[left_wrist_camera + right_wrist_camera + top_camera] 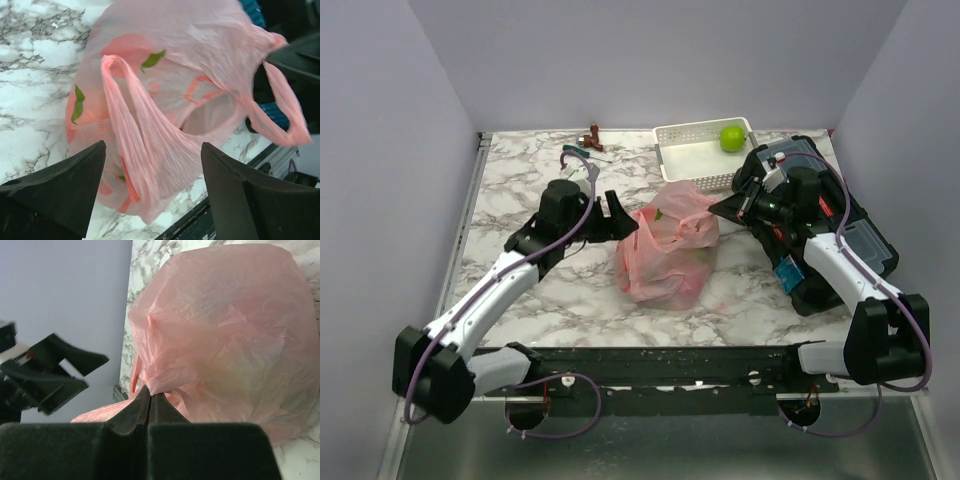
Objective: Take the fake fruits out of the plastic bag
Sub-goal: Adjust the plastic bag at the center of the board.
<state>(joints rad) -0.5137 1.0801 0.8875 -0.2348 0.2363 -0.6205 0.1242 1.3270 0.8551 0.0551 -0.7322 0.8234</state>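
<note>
Left hand [152, 150] stands spread astride one loop handle [132, 140] of the bag [668, 250] and grips nothing. Right hand [150, 399] is pressed together on a fold of film at the bag's right side. Bag lies mid-surface with fruits [90, 117] inside. Hazard: pulling on the single pinched fold may tear the film, or drag the whole bag and roll fruits off the surface [520, 170].

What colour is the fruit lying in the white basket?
The fruit is green; the top external view shows it best.
</note>
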